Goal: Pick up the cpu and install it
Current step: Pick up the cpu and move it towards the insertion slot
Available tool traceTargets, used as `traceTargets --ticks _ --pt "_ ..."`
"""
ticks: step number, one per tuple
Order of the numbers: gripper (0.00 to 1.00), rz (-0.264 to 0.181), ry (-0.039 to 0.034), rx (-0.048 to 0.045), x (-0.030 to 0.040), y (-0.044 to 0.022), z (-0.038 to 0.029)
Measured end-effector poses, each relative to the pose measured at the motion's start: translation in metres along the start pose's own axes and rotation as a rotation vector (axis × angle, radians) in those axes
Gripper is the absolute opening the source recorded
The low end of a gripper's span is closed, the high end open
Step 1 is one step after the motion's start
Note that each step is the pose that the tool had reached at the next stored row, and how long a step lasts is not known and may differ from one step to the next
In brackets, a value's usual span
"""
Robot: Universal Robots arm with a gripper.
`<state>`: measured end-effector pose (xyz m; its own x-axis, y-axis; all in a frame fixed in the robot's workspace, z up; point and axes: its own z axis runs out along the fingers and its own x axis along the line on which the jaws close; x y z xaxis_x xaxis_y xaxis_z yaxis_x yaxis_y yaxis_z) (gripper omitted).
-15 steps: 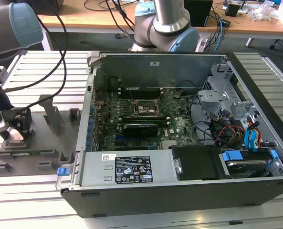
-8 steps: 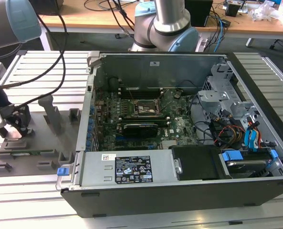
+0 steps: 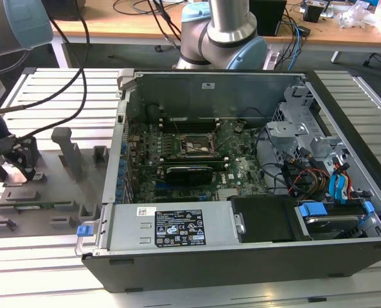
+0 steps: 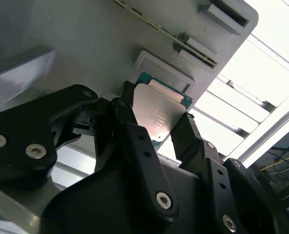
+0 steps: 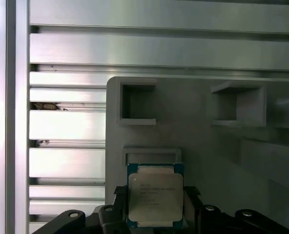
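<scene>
In both wrist views the cpu (image 5: 155, 192) (image 4: 159, 114) is a flat square chip with a pale silvery top and a thin blue-green rim. My gripper (image 5: 155, 201) (image 4: 156, 119) is shut on it, one black finger (image 4: 129, 122) pressing each opposite edge. The chip hangs just off a shallow square recess (image 5: 151, 155) of the grey fixture plate (image 5: 212, 146). In the exterior view the gripper (image 3: 17, 163) stands over that plate (image 3: 49, 202) at the view's left. The black-and-metal socket (image 3: 193, 146) lies on the motherboard inside the open computer case (image 3: 177, 228).
Upright grey fixture blocks (image 3: 67, 151) rise from the plate beside the gripper. The case's metal wall (image 3: 123, 128) stands between plate and motherboard. Cables and a drive cage (image 3: 306, 147) crowd the case's right side. Black cables (image 3: 68, 83) trail over the slatted aluminium table (image 5: 66, 126).
</scene>
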<state>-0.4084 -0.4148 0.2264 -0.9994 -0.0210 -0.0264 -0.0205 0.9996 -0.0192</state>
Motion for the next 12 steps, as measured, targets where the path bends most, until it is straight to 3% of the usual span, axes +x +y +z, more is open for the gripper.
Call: traceTargets --ticks 7,12 --pt "0.55 0.0 0.0 0.0 -0.0004 -0.0003 -0.015" --pt "0.55 0.0 0.0 0.0 -0.0008 -0.0006 -0.0314"
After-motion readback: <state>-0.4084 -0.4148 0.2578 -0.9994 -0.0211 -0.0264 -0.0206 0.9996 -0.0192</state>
